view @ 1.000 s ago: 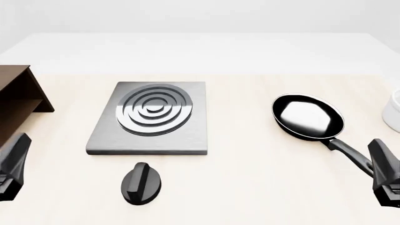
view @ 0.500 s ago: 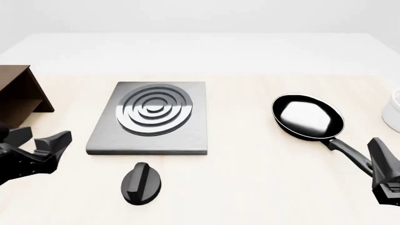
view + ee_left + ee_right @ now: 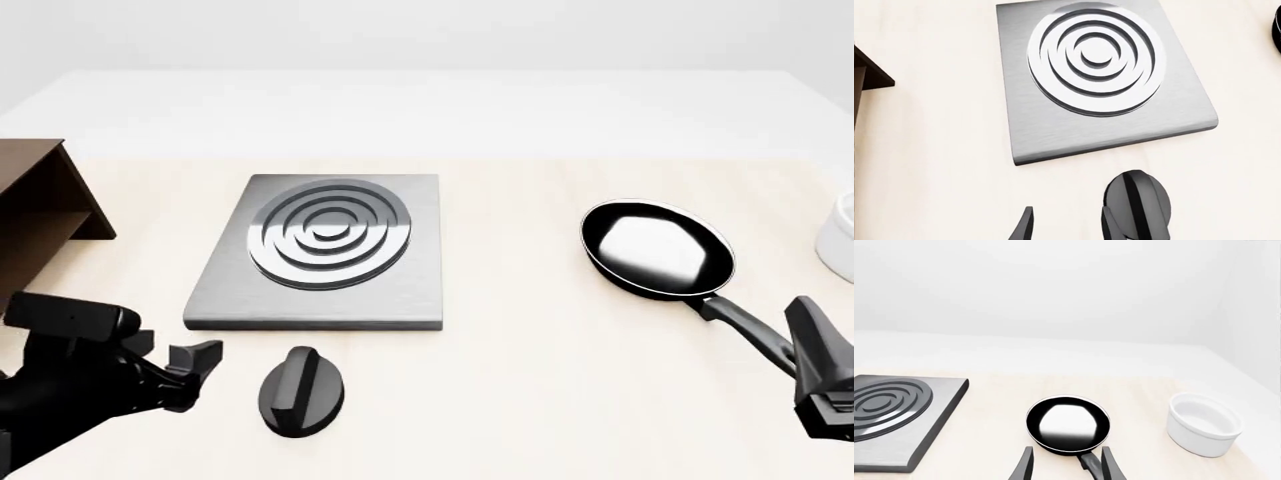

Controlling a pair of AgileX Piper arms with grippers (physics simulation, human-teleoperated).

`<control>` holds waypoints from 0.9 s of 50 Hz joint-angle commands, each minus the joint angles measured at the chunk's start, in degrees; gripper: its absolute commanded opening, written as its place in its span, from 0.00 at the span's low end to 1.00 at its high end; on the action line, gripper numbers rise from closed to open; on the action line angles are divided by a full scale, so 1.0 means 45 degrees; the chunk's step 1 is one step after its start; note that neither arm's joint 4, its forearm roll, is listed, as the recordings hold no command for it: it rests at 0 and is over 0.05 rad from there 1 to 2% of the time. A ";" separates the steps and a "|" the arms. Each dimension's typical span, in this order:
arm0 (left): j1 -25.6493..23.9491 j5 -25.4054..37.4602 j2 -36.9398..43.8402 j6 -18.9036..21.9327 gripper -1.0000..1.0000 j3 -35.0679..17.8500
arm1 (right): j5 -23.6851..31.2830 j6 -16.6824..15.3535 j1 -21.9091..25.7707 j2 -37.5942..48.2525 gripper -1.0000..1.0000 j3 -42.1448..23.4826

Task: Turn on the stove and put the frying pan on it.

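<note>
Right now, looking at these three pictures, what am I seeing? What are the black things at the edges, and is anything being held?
These are simulator renders of two robot arms at a pale wooden table. One picture looks down from above and behind; the other two come from cameras behind each gripper.

On the table lie a flat grey metal stove slab with burner rings, its separate black oval knob, a round black frying pan with a long handle, a white cup and a brown wooden shelf.

The left gripper sits open beside the knob. The right gripper is open, fingers either side of the pan's handle. Nothing is held.
</note>
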 commanded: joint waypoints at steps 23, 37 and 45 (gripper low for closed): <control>-0.2062 -0.4920 0.5453 -0.2722 1.00 0.1147 | -0.0011 -0.0112 0.0000 -0.0001 1.00 0.0003; -0.4315 -0.4332 0.4651 -0.4867 1.00 0.1023 | 0.0223 -0.0156 -0.0104 -0.0201 1.00 -0.0002; -0.6083 -0.6525 0.6223 -0.7558 1.00 0.1177 | 0.0242 -0.0198 -0.0136 -0.0214 1.00 -0.0003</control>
